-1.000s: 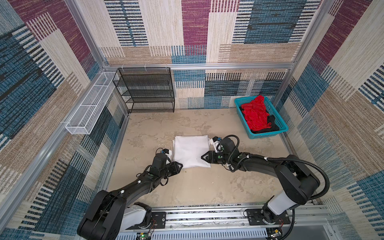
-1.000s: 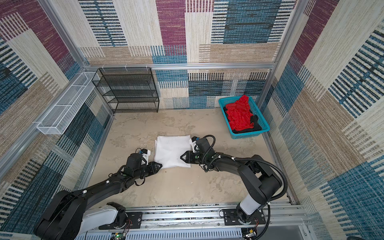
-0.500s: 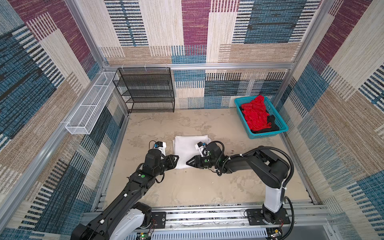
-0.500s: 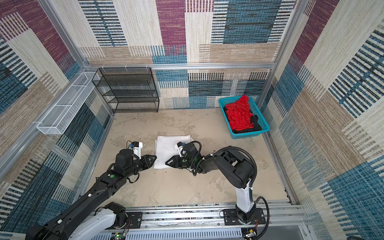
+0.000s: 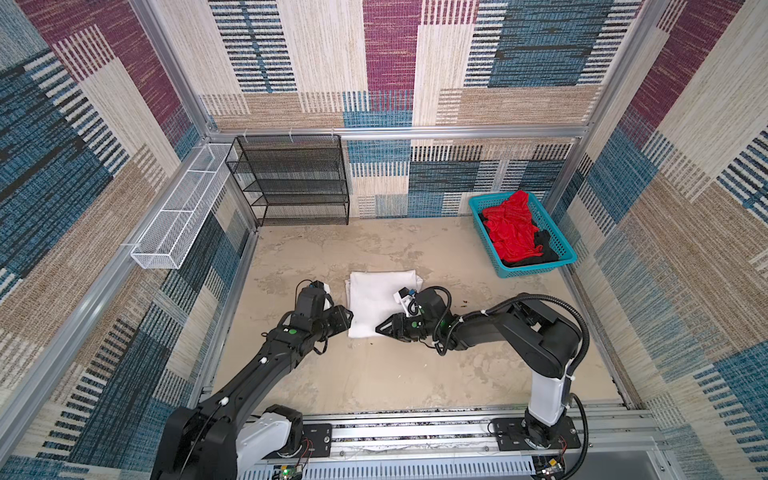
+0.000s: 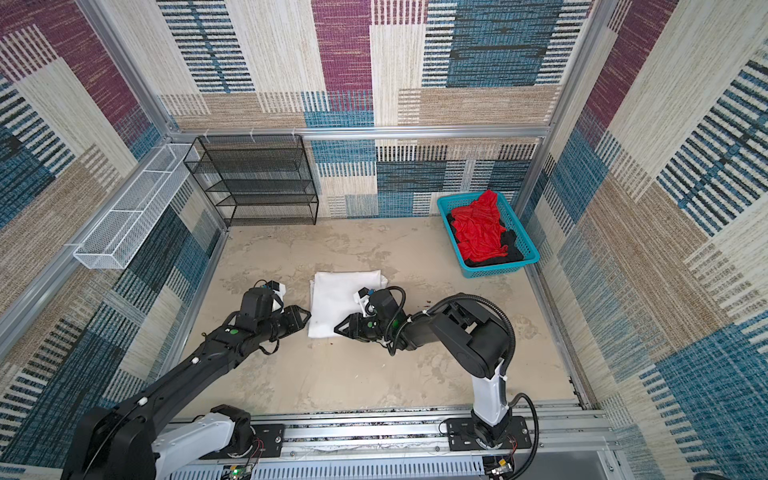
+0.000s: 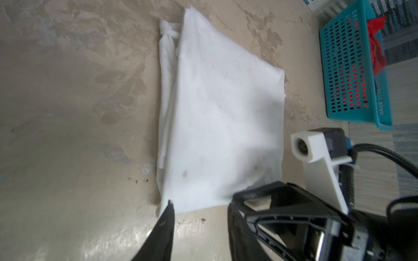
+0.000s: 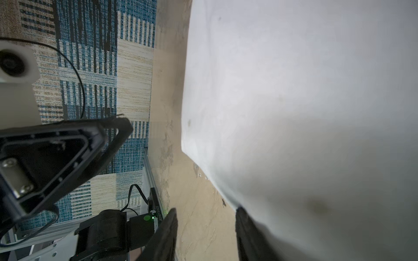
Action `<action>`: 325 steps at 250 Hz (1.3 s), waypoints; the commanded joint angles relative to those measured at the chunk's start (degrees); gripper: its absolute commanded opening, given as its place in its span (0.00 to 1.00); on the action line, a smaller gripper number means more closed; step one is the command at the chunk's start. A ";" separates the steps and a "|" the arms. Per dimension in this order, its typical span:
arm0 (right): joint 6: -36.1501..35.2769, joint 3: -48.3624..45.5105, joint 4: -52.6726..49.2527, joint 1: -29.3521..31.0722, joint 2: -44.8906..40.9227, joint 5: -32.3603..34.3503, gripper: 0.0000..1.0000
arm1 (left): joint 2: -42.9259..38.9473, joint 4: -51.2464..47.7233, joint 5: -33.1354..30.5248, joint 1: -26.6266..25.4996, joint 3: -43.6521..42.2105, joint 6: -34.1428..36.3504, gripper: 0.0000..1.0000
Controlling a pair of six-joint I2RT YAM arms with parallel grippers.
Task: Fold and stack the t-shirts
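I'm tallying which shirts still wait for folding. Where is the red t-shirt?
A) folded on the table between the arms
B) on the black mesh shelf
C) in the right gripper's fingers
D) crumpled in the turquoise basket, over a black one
D: the red t-shirt lies crumpled in the turquoise basket over the black t-shirt; only the white t-shirt lies folded on the table.

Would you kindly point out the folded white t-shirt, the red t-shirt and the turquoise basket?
folded white t-shirt (image 5: 372, 299): in a top view, middle of its upper layer.
red t-shirt (image 5: 513, 230): in a top view, centre of the crumpled heap.
turquoise basket (image 7: 346, 67): left wrist view, its lattice side wall.
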 commanded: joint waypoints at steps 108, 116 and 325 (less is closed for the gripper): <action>-3.54 -0.80 -1.97 -0.43 -0.32 3.29 0.46 | 32.59 3.18 15.94 8.21 18.79 9.72 0.61; -3.60 -1.35 -1.87 -0.42 -0.23 3.58 0.46 | 33.24 3.41 15.87 8.13 18.89 9.81 0.61; -13.49 5.48 -17.84 -0.64 -12.62 8.26 0.67 | 41.24 3.18 18.94 7.01 25.72 7.50 0.00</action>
